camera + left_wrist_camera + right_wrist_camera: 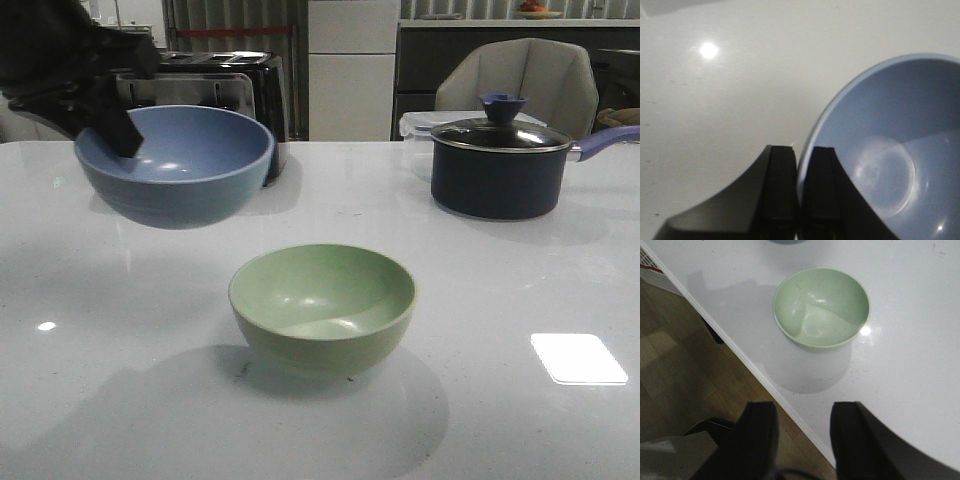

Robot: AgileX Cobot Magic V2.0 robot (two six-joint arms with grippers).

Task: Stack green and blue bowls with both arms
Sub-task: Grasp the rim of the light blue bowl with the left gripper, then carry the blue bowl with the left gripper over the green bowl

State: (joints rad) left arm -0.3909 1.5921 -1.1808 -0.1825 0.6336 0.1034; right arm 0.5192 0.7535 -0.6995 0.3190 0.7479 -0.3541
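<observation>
Pinching the rigid, smooth blue bowl (175, 165) by its rim, the left pincer (799, 192) holds it above the worktop (520, 290); the right pincer (802, 437) hangs spread.

blue bowl (890, 150): cut by left wrist view's edges | left arm (60, 60): cropped at front view's corner

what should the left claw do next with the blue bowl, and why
Probably carry it rightward and toward the camera until it hangs over the green bowl. The left claw is shut on the rim of the blue bowl, which is lifted off the table; the green bowl sits empty and upright nearby.
</observation>
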